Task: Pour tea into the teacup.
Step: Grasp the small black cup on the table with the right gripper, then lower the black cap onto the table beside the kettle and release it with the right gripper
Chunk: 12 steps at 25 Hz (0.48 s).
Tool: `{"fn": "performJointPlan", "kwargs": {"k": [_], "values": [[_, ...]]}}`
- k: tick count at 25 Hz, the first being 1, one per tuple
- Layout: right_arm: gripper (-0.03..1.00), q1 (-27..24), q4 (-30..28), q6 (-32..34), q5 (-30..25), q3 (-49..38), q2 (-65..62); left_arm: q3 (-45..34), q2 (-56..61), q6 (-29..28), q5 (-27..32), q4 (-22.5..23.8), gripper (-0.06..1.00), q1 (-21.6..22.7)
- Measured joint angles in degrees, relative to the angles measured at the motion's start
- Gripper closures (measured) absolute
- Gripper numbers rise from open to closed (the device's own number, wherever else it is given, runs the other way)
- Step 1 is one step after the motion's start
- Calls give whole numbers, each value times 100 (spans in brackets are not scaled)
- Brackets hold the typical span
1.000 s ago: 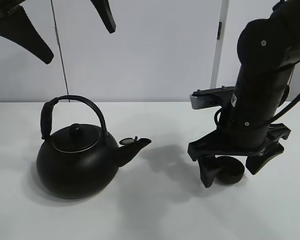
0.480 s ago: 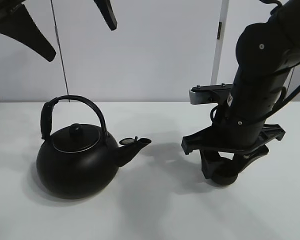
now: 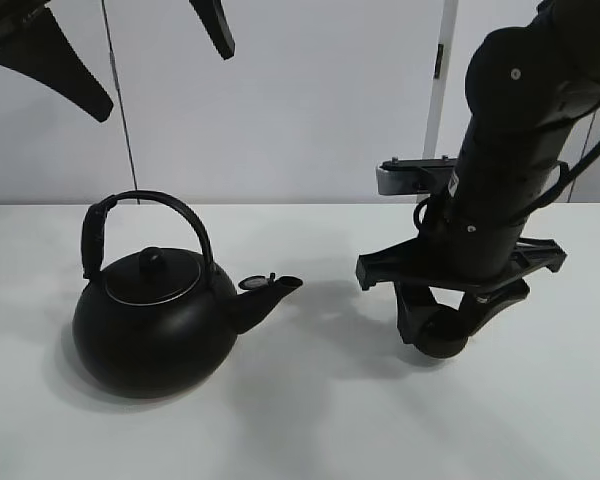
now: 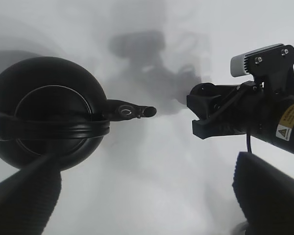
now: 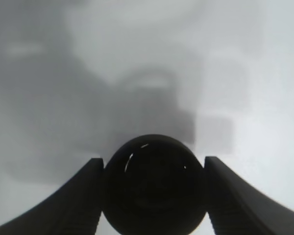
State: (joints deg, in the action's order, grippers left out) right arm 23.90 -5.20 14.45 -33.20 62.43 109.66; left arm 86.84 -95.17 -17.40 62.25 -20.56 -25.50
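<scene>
Right gripper (image 5: 153, 169) clamped on the teacup (image 3: 442, 338), which sits low over the table (image 3: 310, 430), right of the kettle (image 3: 150, 320) and well apart from its spout (image 3: 277, 285). Judged step — placing the cup: keep its mouth level and set it within pouring reach. The right arm stands steep, wrist down; the left gripper (image 3: 160, 80) hangs high above the kettle, fingers wide apart.

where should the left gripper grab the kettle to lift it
The top of the arched handle, coming straight down from above. It stands upright over the lid, clear of the kettle body, and runs in line with the spout. The open left gripper hanging above should therefore close across the bar.
</scene>
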Motion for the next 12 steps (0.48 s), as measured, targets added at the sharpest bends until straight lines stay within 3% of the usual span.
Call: {"fn": "performJointPlan", "kwargs": {"k": [12], "values": [[57,7,900,-492,-4,172,0,0,0,0,-7,0,26,0]]}}
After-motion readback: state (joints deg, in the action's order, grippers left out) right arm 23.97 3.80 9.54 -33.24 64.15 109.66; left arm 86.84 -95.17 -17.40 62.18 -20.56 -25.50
